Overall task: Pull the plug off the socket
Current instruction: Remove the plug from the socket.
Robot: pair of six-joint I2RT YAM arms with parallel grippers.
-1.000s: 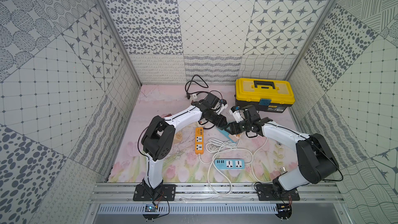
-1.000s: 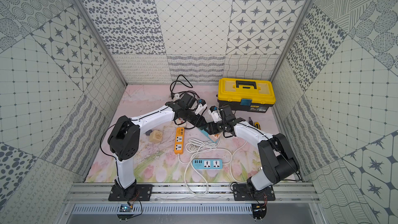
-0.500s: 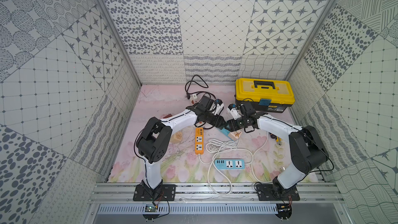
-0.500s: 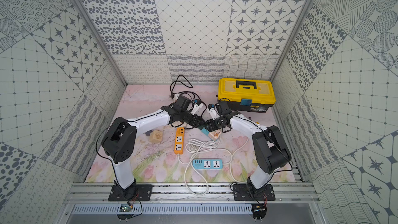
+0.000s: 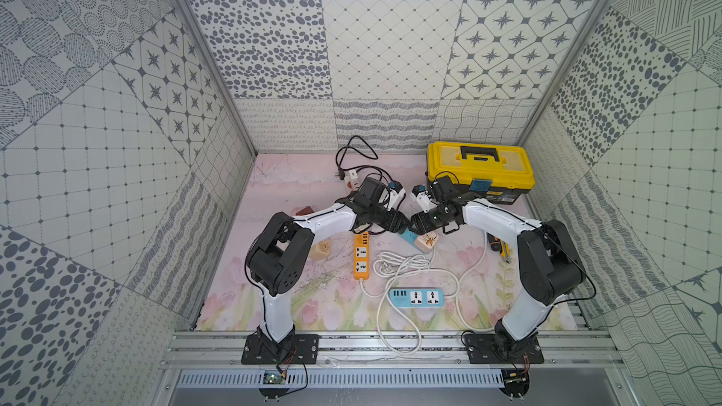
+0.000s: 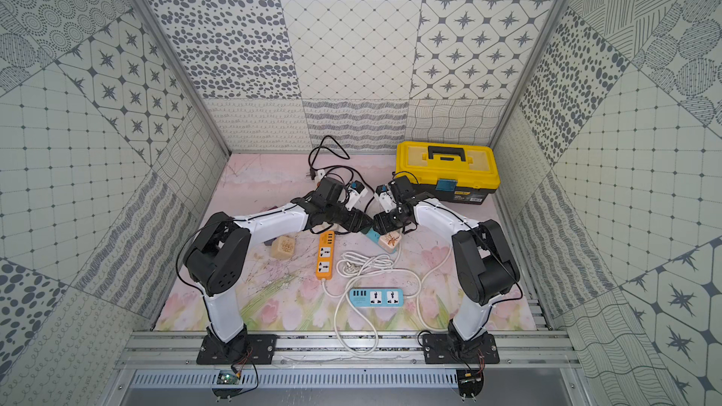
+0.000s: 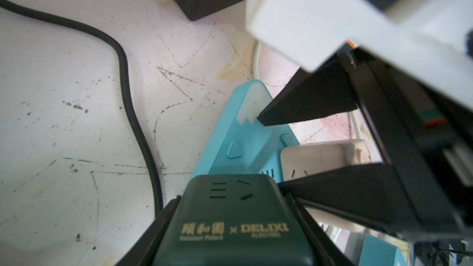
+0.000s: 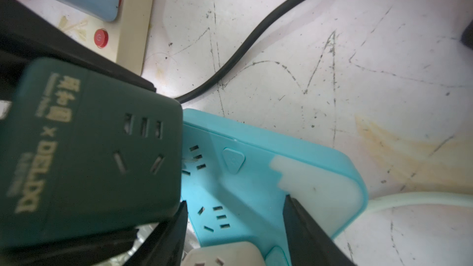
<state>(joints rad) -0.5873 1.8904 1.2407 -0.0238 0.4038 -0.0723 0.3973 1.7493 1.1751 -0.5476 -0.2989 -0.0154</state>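
Observation:
A dark green plug block (image 7: 230, 226) marked DELIXI sits between my left gripper's (image 7: 227, 216) fingers, which are shut on it. It overlaps the edge of the teal socket strip (image 8: 256, 175); whether its pins are still in I cannot tell. My right gripper (image 8: 235, 229) stands over the teal socket strip (image 7: 245, 134), its fingers (image 7: 307, 103) apart. Between those fingers sits a cream cube adapter (image 7: 320, 157), plugged into the strip. In both top views the two grippers (image 5: 400, 224) (image 5: 417, 226) meet nose to nose above the strip (image 6: 374, 237).
A black cable (image 7: 128, 103) runs just beside the strip. An orange power strip (image 5: 361, 255), a blue one (image 5: 416, 298) and looped white cords (image 5: 402, 263) lie nearer the front. A yellow toolbox (image 5: 480, 169) stands at the back right. A wooden block (image 5: 322, 249) lies left.
Both grippers have stayed at the teal strip. The right arm's elbow has swung inward and towards the back, and the left arm's elbow has shifted a little.

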